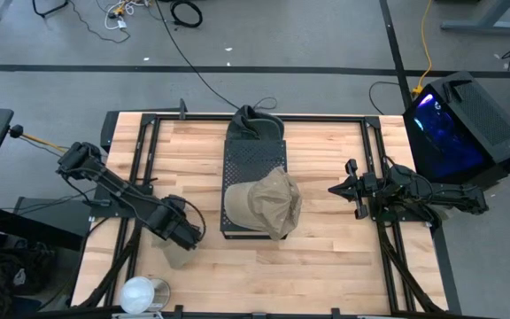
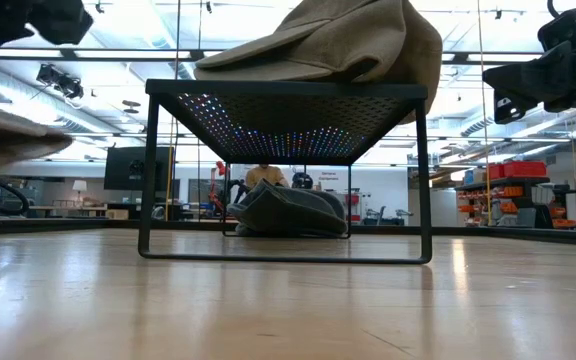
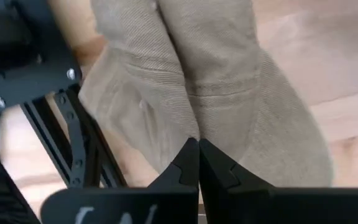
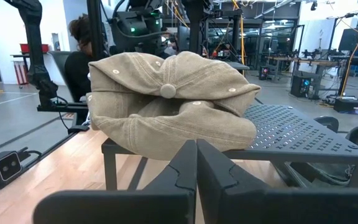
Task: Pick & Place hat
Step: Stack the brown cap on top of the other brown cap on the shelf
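I see 1 tan hat (image 1: 269,206) lying on the front end of the black perforated rack (image 1: 248,159) in the middle of the wooden table (image 1: 326,257), its edge hanging over the rack's front. A darker grey hat (image 1: 253,121) sits at the rack's far end; in the low view it shows on the tabletop beyond the rack.

My left gripper (image 1: 182,237) is raised well above the table, left of the rack and near the front, its fingers (image 3: 188,163) pressed together. In its wrist view, a second piece of tan fabric (image 3: 210,93) lies right in front of the fingertips; I cannot tell whether they pinch it.

My right gripper (image 1: 339,189) hangs to the right of the rack, apart from it, fingers closed on nothing and pointing at the tan hat.

A white round object (image 1: 140,294) sits at the table's front left.
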